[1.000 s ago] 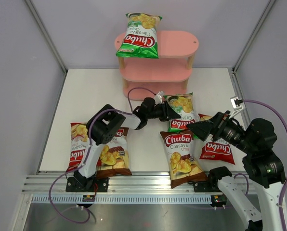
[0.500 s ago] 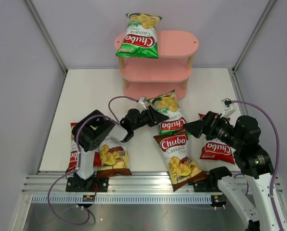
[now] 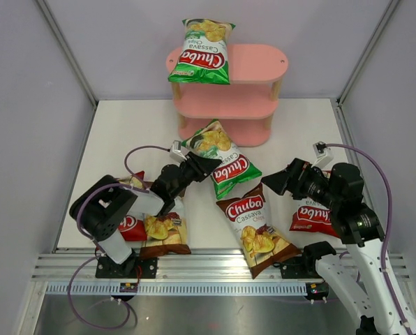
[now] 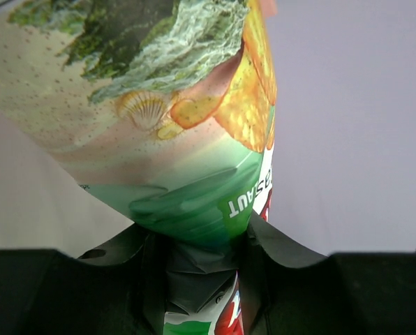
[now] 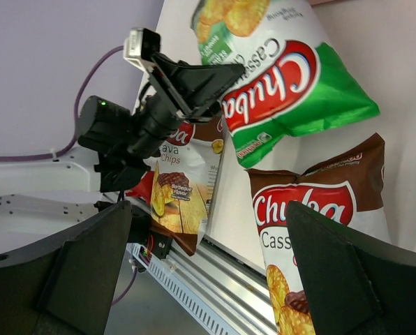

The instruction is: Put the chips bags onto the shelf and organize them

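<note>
The step in hand is carrying a green bag [image 3: 222, 159] to the shelf [image 3: 260, 64]. The left gripper [image 3: 196, 167] has its jaws pinched tight on one side edge of the bag (the wrist view shows the foil crumpled between them) and holds it tilted, apparently off the table, just in front of the shelf's bottom board. The other green bag [image 3: 205, 52] stands on the left half of the top board, leaning back toward the wall. The right gripper [image 3: 274, 183] hovers with jaws spread wide and nothing in them, near the top end of a brown bag [image 3: 255, 222] lying flat at centre. Next, I judge, the left arm must bring its bag across to the open right gripper, which closes on it as the left lets go — a bag held by one edge may well flop.
</note>
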`<control>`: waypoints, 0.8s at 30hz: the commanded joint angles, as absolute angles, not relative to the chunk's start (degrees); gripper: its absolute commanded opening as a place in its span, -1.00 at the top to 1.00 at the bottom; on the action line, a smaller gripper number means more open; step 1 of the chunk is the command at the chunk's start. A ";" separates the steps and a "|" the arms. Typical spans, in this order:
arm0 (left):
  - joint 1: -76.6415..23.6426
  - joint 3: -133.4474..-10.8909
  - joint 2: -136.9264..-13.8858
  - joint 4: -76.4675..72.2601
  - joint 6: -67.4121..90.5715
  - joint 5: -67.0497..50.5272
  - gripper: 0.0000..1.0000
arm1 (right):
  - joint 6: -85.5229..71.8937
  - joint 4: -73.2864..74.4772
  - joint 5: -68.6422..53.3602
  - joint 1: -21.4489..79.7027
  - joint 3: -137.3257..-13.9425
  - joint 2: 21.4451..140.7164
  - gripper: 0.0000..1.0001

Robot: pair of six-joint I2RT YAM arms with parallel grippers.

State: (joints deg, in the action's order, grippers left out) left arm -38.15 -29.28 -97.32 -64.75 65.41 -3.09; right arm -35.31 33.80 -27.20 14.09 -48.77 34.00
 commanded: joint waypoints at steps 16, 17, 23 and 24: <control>-37.88 -29.44 -76.47 -55.63 66.53 -17.13 0.65 | -32.34 28.13 -29.08 13.97 -47.73 41.13 -0.99; -37.97 -29.53 -76.46 -56.94 67.23 -18.01 0.65 | -32.26 27.86 -29.87 13.97 -47.55 41.39 -0.99; -39.55 -30.76 -76.64 -62.92 69.96 -23.20 0.64 | -31.99 23.13 -40.32 14.06 -45.10 41.92 -0.99; -40.42 -31.37 -76.81 -63.54 70.31 -23.81 0.64 | -32.60 21.98 -41.47 14.06 -44.48 41.75 -0.99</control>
State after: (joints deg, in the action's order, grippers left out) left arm -38.76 -29.19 -78.41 -54.02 68.49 -19.00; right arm -32.99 28.18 -33.98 14.09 -45.98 42.13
